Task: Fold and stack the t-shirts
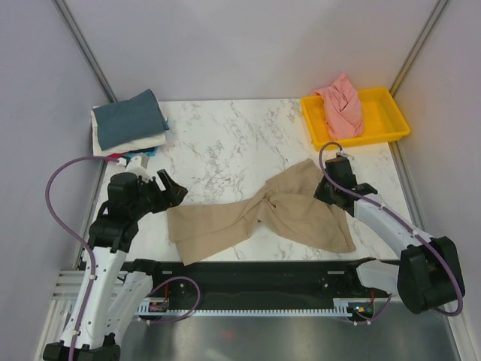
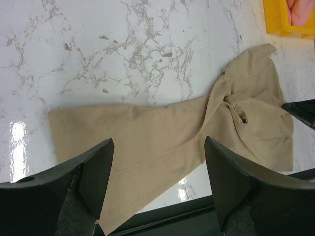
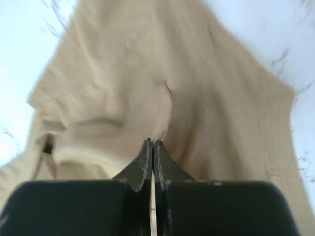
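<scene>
The tan t-shirt (image 1: 263, 214) lies twisted and crumpled across the front of the marble table; it also shows in the left wrist view (image 2: 162, 132) and the right wrist view (image 3: 123, 73). My left gripper (image 1: 171, 189) is open and empty, hovering high near the shirt's left end (image 2: 157, 142). My right gripper (image 1: 325, 189) is shut, pinching a fold of the tan shirt at its right side (image 3: 152, 142). The salmon-pink shirt (image 1: 342, 105) lies bunched in the yellow tray. A folded stack (image 1: 129, 124), slate-blue on top of cream, red and teal, sits at the back left.
The yellow tray (image 1: 391, 120) stands at the back right corner, also in the left wrist view (image 2: 278, 22). Grey walls close in left, right and back. A black rail (image 1: 255, 274) runs along the table's near edge.
</scene>
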